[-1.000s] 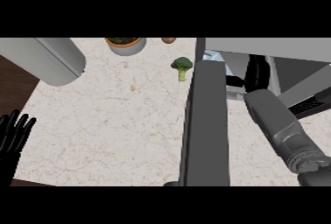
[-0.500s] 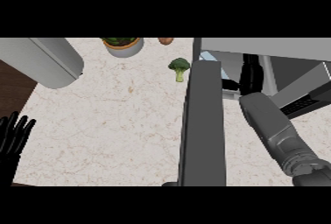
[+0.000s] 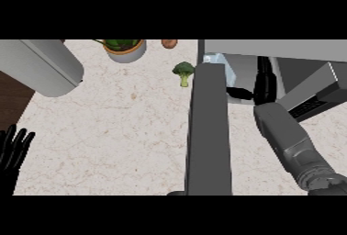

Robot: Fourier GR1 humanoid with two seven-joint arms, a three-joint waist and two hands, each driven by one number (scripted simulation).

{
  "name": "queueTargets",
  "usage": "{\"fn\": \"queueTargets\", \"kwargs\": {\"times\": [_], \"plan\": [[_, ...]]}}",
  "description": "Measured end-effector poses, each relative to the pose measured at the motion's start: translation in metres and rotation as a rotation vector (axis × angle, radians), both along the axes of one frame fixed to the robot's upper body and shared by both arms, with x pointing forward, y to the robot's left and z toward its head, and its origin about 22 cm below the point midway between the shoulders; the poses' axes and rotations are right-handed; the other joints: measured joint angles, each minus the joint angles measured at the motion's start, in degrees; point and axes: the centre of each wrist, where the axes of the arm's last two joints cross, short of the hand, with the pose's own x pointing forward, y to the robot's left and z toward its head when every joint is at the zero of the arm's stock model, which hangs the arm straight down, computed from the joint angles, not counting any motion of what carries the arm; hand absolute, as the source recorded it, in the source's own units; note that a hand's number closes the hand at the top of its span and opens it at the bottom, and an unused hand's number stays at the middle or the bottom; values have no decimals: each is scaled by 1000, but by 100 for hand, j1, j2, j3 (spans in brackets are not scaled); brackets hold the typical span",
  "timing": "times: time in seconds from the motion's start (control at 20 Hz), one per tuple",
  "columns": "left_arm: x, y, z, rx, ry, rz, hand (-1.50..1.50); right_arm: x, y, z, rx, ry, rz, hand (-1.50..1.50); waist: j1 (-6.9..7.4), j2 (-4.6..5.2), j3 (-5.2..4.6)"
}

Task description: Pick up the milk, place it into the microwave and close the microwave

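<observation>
Nearest the view's lower edge, just right of the open microwave door (image 3: pixel 209 137), the grey right forearm (image 3: pixel 288 137) runs up toward the microwave (image 3: pixel 271 48), and beyond it the black right hand (image 3: pixel 263 85) reaches past the door into the oven's mouth. Whether its fingers are apart or curled cannot be told from this angle, and the milk cannot be made out; a pale bluish patch shows just inside the opening, too small to name. Far left of the door, at the view's edge, the left hand (image 3: pixel 13 151) rests open, fingers straight and spread, pointing up. The door stands edge-on as 1 long dark grey slab across the counter (image 3: pixel 115 133), which is pale, cream-speckled stone. Left of the door's far end lies 1 broccoli floret (image 3: pixel 183 71). Farther left stands a potted plant (image 3: pixel 124 48), and a large grey cylinder (image 3: pixel 41 66) lies at the counter's far left corner beside dark wood flooring.
</observation>
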Motion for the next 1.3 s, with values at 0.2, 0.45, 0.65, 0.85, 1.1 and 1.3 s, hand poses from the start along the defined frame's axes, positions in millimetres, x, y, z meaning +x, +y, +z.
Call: {"fn": "queueTargets", "kwargs": {"times": [0.2, 0.45, 0.65, 0.85, 1.1, 1.3], "plan": [[-7, -4, -4, -4, 1, 2, -150, -6, -2, -8, 72, -6, 66, -150, -75, -34, 0], [-13, -11, 2, 5, 4, -2, -150, -17, 8, -24, 171, -2, 137, -150, -174, -81, -4], [-23, -19, 1, 16, 22, -26, -150, -31, 12, -42, 258, 3, 176, -150, -286, -131, -11], [-28, -27, -1, -8, 39, -104, -150, -46, 24, -58, 347, 13, 245, -150, -372, -166, -16], [-29, -41, -2, -31, 48, -192, -150, -70, 30, -81, 467, 23, 354, -150, -486, -211, -22], [-26, -52, -4, -33, 50, -250, -150, -95, 31, -101, 539, 25, 408, -150, -539, -235, -26]]}}
